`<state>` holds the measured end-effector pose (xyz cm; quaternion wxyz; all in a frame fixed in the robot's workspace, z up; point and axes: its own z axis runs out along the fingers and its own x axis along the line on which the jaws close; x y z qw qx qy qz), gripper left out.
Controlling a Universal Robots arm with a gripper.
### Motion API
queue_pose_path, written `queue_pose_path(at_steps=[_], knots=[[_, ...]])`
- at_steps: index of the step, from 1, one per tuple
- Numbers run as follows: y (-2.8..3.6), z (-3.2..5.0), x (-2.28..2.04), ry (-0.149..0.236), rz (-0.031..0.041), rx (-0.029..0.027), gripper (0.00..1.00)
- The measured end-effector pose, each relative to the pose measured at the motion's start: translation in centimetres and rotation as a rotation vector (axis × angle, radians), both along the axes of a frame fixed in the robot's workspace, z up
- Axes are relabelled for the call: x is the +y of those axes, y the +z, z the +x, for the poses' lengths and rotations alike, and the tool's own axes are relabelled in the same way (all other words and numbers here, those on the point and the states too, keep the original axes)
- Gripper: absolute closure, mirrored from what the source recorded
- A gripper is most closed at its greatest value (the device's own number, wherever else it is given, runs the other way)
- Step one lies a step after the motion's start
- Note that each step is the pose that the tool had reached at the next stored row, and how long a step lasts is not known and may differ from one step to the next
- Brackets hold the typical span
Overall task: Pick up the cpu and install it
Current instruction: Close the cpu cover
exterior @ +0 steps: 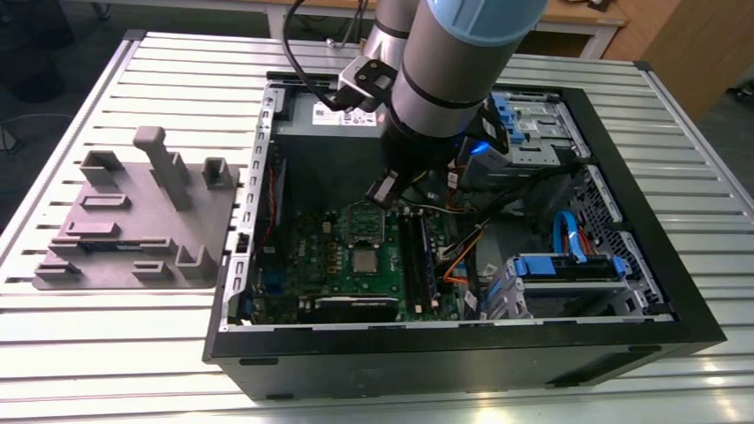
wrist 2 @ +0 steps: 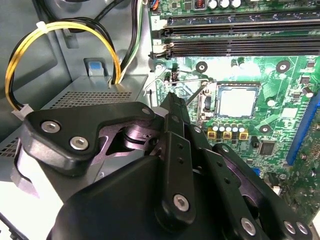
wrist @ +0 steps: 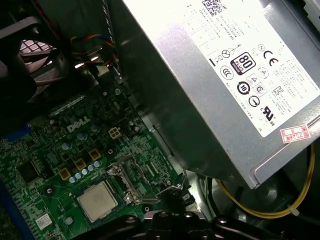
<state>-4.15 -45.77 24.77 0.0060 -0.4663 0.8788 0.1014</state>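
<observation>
the cpu (exterior: 367,260) lies flat, metal top up, seated in the socket on the green motherboard (exterior: 309,256) inside the open computer case (exterior: 471,349). it is square, so no long axis can be told; its edges run parallel to the socket frame (wrist: 131,176) beside it. its top is dull silver-grey and smooth, seen in the first wrist view (wrist: 97,200) and in the second wrist view (wrist 2: 237,101). the socket frame is thin bright metal, oblong, and stands hinged open just beside the chip, with a wire lever (wrist 2: 194,93) raised at a slant. the big grey box (wrist: 225,75) with a white label is brushed sheet metal. yellow wires (wrist 2: 65,27) loop near it.

the gripper (exterior: 386,190) is black, jointed, bolted, and hangs above the board, apart from the cpu, touching nothing visible. it is pressed together. the case rests on a slatted metal desk (exterior: 106,344).
</observation>
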Motion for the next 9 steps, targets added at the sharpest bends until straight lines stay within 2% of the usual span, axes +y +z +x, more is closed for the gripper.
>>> queue_pose_path(at_steps=[4,5,6,9], knots=[[0.01,0.01,-0.05,0.002,-0.0149,0.0001,0.90],[0.02,0.00,-0.05,0.002,-0.0201,0.0001,0.90],[0.02,0.01,-0.06,0.002,-0.0306,0.0001,0.90],[0.03,0.00,-0.06,0.003,-0.0383,0.0000,0.90]])
